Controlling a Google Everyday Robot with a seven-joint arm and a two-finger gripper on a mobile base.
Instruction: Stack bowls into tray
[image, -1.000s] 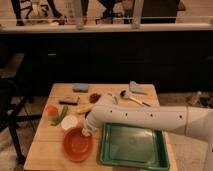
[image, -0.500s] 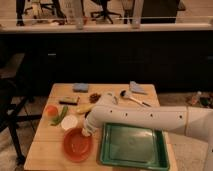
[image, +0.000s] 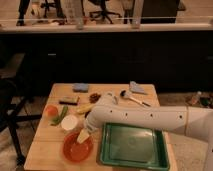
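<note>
Any change unclear: claw (image: 83, 136), grip unclear, over one orange bowl (image: 77, 148), one tray (image: 133, 146)

Wooden worktop (image: 47, 150) is pretty cluttered: taking the white cup (image: 70, 122) as the anchor, there's a green veggie (image: 60, 116) just left of it, an orange fruit (image: 50, 110) a bit further left, and a dark bar (image: 67, 101) behind it. Way behind the cup sits a blue cloth (image: 80, 87), and far off to its right a spoon (image: 131, 97) and a grey-blue cloth (image: 137, 88). The gripper (image: 84, 135) is just right of and in front of the cup.
</note>
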